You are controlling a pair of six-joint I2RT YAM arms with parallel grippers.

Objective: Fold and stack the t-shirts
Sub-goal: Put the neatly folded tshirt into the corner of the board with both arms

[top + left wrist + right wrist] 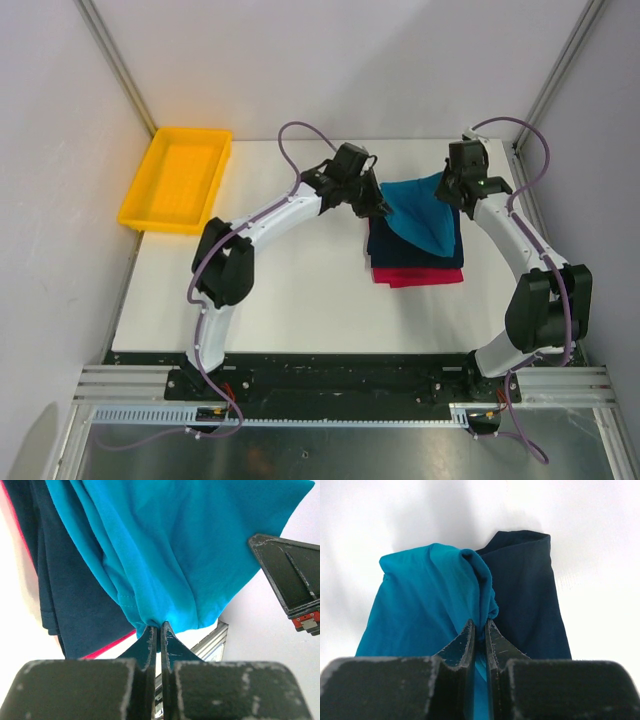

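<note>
The left gripper [160, 628] is pressed together on a bunched edge of the teal shirt [420, 215] and the right gripper [480, 626] pinches another edge, so the cloth hangs between them, draped over the folded navy shirt [400, 256] lying on the red shirt [425, 278] at the table's [300, 290] far right.

The red-pink t-shirt [420, 278] is mostly hidden beneath the navy t-shirt [390, 256]; only an edge strip shows. The left wrist view's top edge crops the teal t-shirt [190, 545].
</note>
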